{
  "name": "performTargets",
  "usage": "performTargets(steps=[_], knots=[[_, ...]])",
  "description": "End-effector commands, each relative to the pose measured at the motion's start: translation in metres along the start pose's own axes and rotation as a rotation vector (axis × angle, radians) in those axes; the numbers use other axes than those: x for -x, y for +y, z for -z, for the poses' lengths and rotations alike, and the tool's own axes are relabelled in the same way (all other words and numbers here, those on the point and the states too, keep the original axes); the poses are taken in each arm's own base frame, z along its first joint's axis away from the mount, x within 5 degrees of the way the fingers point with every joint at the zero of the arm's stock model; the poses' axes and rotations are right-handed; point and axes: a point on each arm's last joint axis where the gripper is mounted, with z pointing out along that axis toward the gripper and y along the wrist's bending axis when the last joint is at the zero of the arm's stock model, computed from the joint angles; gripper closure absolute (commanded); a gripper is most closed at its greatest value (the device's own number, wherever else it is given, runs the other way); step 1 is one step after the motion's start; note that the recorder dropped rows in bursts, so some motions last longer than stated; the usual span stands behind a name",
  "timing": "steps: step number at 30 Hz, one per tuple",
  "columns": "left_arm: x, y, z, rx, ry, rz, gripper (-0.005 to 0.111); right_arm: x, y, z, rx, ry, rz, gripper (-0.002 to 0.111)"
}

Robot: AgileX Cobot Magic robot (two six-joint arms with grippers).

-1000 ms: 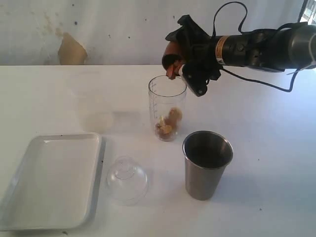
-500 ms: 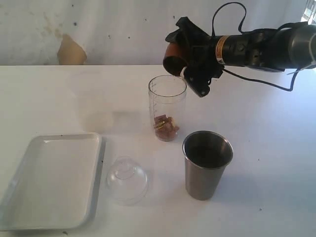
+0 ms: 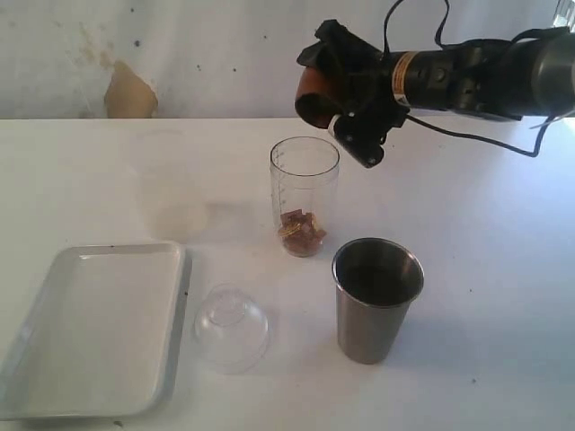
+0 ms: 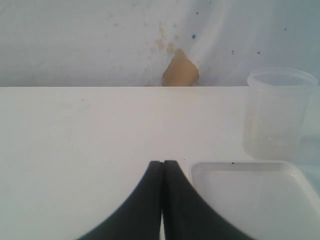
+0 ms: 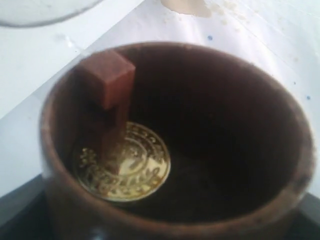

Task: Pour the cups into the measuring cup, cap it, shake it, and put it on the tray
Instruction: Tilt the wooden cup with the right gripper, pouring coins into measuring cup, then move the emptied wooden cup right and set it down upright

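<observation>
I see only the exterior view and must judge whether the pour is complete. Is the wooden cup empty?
Observer: No. The right wrist view looks into the wooden cup: a small brown block stands inside, against its wall.
Operator: Is anything else inside?
Observer: Yes, a gold coin-like disc lies on the bottom, under the block.
Operator: And the left claw? I cannot see it.
Observer: The left claw is shut and empty, near a corner of the white tray.
</observation>
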Motion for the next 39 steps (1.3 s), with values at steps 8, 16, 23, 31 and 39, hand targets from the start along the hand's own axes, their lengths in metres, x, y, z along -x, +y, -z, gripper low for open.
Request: performTargets(steps=[8,16,23,31,39], knots=[[-0.002,0.000,0.000,-0.004,0.002,-0.002,0.107,0.002,-0.016,0.002,-0.023,0.008,0.069,0.108],[-0.002,0.000,0.000,-0.004,0.002,-0.002,0.107,0.002,-0.015,0.001,-0.006,0.017,-0.060,0.108],[-0.002,0.000,0.000,-0.004,0.002,-0.002,0.107,-0.001,-0.017,0.003,-0.055,-0.005,-0.543,0.108],[-0.002,0.000,0.000,-0.004,0.002,-0.002,0.107,-0.054,0.000,0.037,-0.328,-0.116,-1.219,0.108],[-0.002,0.000,0.000,-0.004,0.002,-0.002,0.107,-0.091,0.071,0.048,-0.304,0.141,-2.030,0.108]])
